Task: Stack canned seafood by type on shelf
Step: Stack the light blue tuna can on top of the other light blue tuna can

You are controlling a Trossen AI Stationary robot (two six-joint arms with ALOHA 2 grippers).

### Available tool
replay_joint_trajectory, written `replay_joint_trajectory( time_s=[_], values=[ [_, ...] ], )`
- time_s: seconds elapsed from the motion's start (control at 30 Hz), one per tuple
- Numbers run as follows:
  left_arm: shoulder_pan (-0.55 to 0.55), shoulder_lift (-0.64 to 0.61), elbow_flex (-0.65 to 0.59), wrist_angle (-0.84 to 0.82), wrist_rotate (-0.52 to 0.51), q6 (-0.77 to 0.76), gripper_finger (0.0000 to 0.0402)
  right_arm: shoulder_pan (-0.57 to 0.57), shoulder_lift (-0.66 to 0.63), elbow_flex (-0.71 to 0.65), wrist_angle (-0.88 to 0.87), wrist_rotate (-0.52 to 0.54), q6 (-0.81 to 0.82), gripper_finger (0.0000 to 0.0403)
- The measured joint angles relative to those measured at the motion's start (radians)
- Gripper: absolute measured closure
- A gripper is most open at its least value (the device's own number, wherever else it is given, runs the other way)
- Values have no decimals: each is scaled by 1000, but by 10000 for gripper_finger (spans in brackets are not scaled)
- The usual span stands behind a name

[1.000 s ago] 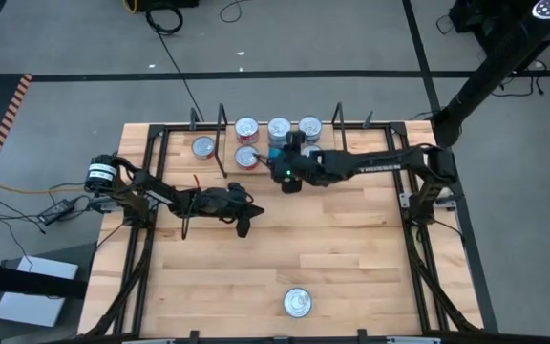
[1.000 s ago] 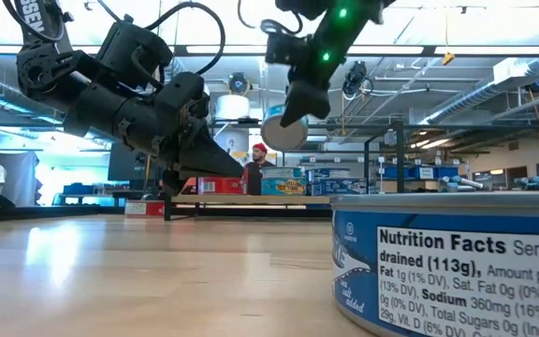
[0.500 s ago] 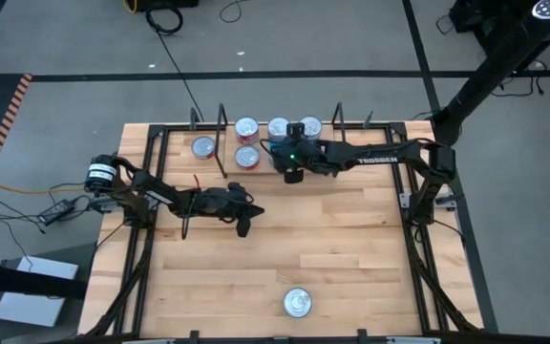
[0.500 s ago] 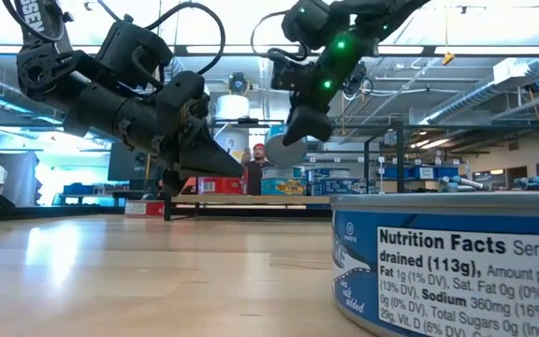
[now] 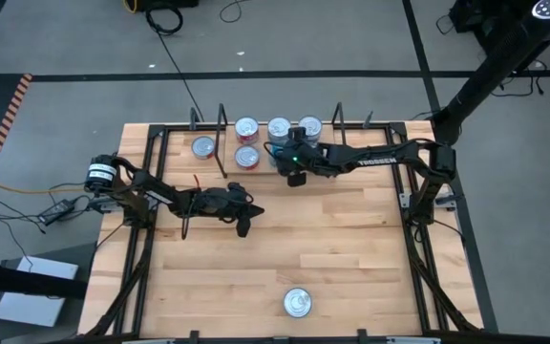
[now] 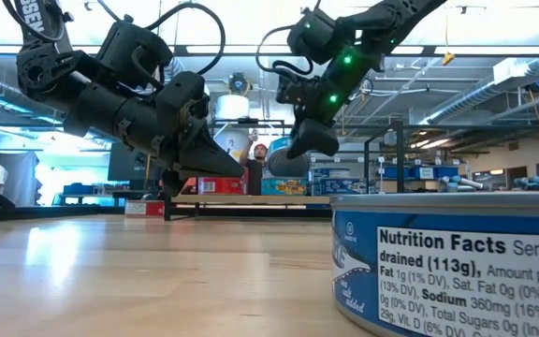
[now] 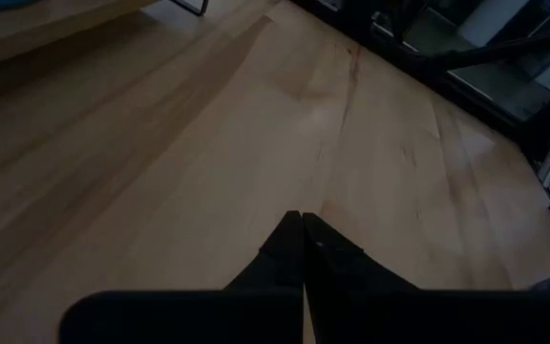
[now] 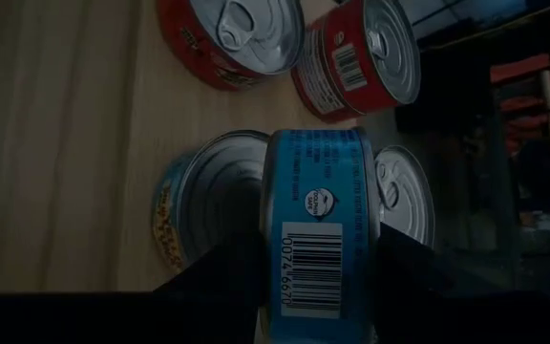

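The shelf runs along the far edge between two black wire frames. On it lie two red tins and three blue ones, all lid up. My right gripper hovers over the blue ones, shut on another blue tin. A lone tin lies left of the frame, and one more at the near edge. My left gripper hangs shut and bare above mid-table. My right gripper pinches the blue tin by its two flat faces between the two fingers. The tin stands on edge with its barcoded side wall toward the wrist. The fingers slant down toward the left. The tin hangs clear above the flat blue tin on the shelf.
The black frame rails run along the table's left and right sides. Bare wood lies between the arms and the near tin, which fills the foreground of the low view. People stand in the room behind.
My right gripper has carried the blue tin toward the far edge and down, from mid-table height to just above the blue tins on the shelf. The tin stays on edge in the hold.
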Motion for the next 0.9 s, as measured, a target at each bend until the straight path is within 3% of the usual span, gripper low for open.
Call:
replay_joint_trajectory(
  time_s=[0.63,0.9],
  values=[
    [0,0,0,-2,0,0,400,-7,-1,-5,16,-70,8,216],
    [0,0,0,-2,0,0,400,-7,-1,-5,16,-107,89,191]
  ],
)
